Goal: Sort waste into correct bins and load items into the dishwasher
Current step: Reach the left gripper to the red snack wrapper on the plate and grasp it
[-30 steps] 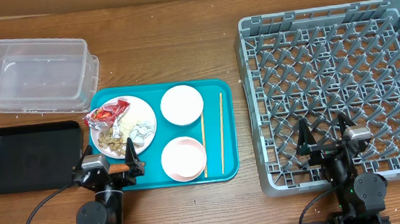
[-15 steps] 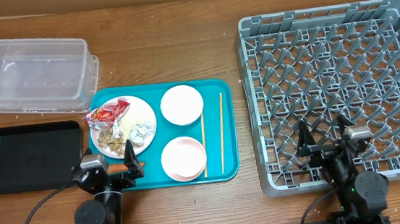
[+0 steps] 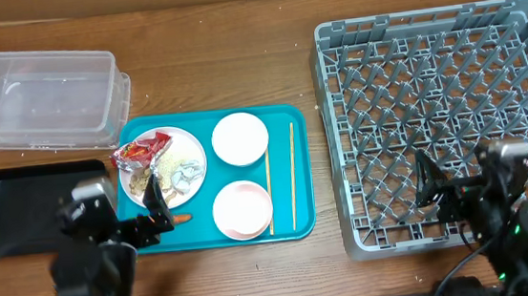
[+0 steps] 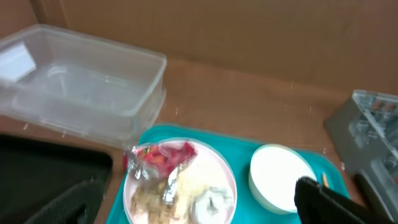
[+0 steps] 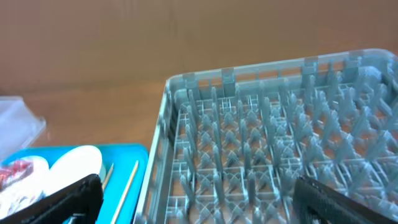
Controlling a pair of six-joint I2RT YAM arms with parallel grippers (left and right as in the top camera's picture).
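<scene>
Left arm: stands at the near left edge of the table, its wrist over the near left corner of the teal tray [image 3: 299,154] and the right end of the black tray [image 3: 20,203], pointing toward the far side
Left gripper [image 4: 198,185]: jaws spread wide, nothing between them; in its wrist view the white plate [image 4: 227,177] lies ahead between the two fingers
Right arm: stands at the near right edge, its wrist above the near half of the dish rack [image 3: 331,113], also pointing toward the far side
Right gripper [image 5: 198,183]: jaws spread wide, holding nothing, hanging over the rack's pegs
Waste: all on or by the plate at the left end of the teal tray; red-and-silver wrapper [image 3: 136,151] on its far left, crumpled tissue [image 3: 187,174] on its near right, brownish bits [image 3: 147,185] on its near left, rice [image 3: 180,151] toward the middle; the carrot [image 3: 181,218] lies on the teal tray just near of the plate, beside a left finger
Bins: clear tub [image 3: 44,98] at the far left, the black tray near of it; they appear to hold nothing
Items: white bowl [image 3: 239,138] right of the plate, pink bowl [image 3: 242,208] near of it, two chopsticks [image 3: 293,174] lying near-to-far at the teal tray's right side
Dishwasher: the grey rack fills the right half of the table, no dishes in it
</scene>
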